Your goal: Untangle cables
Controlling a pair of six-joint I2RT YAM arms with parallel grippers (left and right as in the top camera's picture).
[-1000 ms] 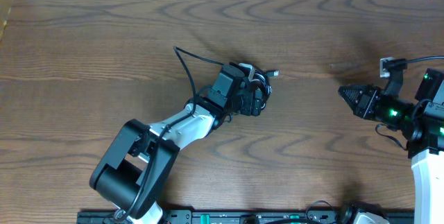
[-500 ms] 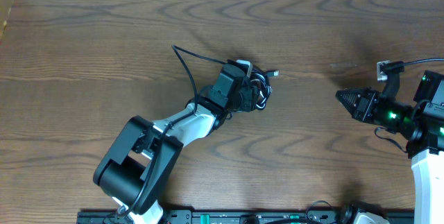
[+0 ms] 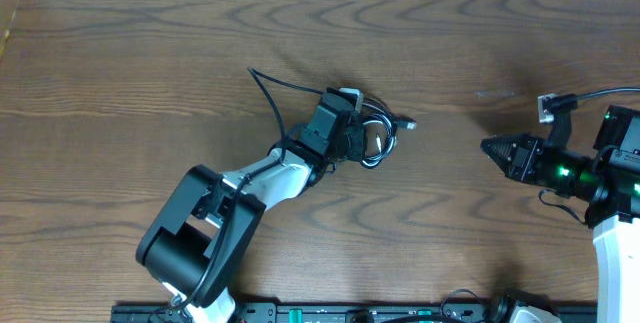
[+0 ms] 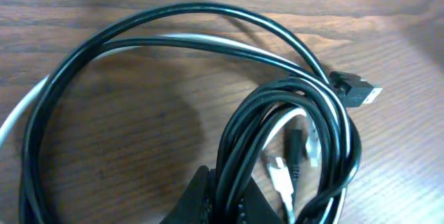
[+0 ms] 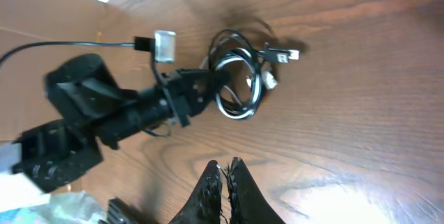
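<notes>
The cables [image 3: 378, 139] lie in a tangled coil of black and white cords at mid-table, with a black plug [image 3: 408, 123] sticking out to the right. My left gripper [image 3: 360, 143] is shut on several strands at the coil's near side. In the left wrist view its jaws [image 4: 223, 200] pinch black strands, and a wide black and white loop [image 4: 83, 64] spreads to the left. A white plug end [image 4: 281, 179] lies inside the coil. My right gripper [image 3: 485, 147] hovers to the right, well apart from the coil, shut and empty [image 5: 225, 167]. From there the coil [image 5: 239, 85] lies ahead.
The left arm's own thicker black wire [image 3: 265, 88] arcs over the table behind the arm to a white connector [image 3: 348, 94]. The right arm's connector [image 3: 549, 106] sticks up at the far right. A black rail [image 3: 350, 313] runs along the front edge.
My left gripper has shut on the cable strands. The coil and its black plug have shifted slightly right. My right gripper has drifted a little left and down.
</notes>
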